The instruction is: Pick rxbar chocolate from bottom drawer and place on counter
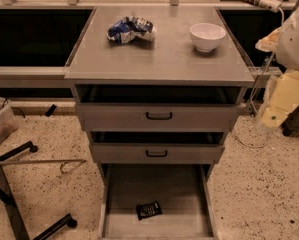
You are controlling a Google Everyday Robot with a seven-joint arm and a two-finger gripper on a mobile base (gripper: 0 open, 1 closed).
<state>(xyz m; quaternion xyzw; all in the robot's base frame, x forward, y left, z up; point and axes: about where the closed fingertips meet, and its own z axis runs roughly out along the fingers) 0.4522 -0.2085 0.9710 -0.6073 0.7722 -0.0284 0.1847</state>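
The robot's arm [295,39] enters from the right edge and is cut off there, so only its white shell and two cream fingers, one upper and one lower, show. The claw [275,113] hangs in the air to the right of the cabinet, higher than the counter top and apart from it. It touches nothing, it holds nothing that can be seen, and it is fully open.

The bottom drawer [161,186] is pulled out far toward the camera, and its front edge runs off the lower border. The rxbar chocolate [149,210] lies flat on the drawer floor, near the front and slightly left of the middle, turned at a slant and clear of both side walls. Its pale print is too small to read.

Above it, the middle drawer [189,153] and the upper drawer each stand a little open, with dark interiors where nothing can be made out. On the counter [164,59] a crumpled blue-and-white bag [130,30] lies at the back left, and a white bowl [207,36] stands at the back right, well apart from the bag.
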